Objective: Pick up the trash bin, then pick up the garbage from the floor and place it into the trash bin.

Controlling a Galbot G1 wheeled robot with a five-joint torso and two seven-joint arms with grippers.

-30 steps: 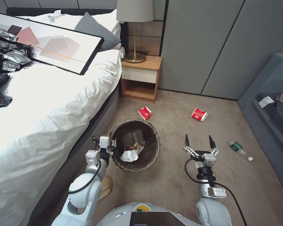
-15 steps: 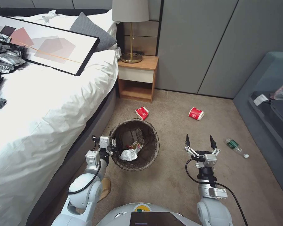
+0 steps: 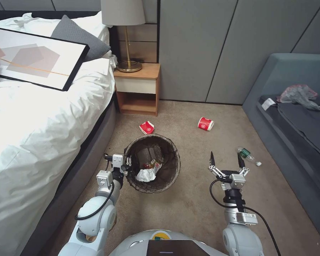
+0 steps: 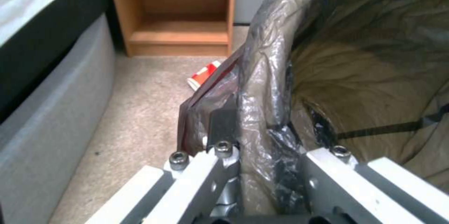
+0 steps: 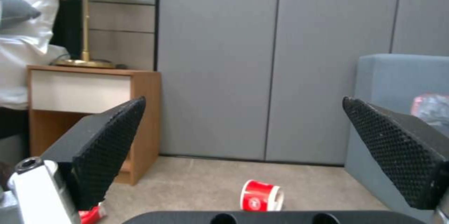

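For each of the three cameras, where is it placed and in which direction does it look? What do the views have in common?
Head view: from the robot's head, looking forward and down at the carpet; both arms show, the left gripper clamped on the trash bin rim, the right gripper open.
Left wrist view: from the left wrist, looking along the bin's bag liner toward the nightstand; its fingers show.
Right wrist view: from the right wrist, looking toward the wall; both fingertips show.
Shared: the nightstand and the crushed cup; head and right wrist also share the lamp and the round cup.

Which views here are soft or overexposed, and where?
Head view: white bedsheet blown out, carpet sharp. Left wrist view: soft throughout, dark brown bag liner on the left gripper blurred. Right wrist view: black textured fingertips crisp, red-and-white paper cup slightly soft.
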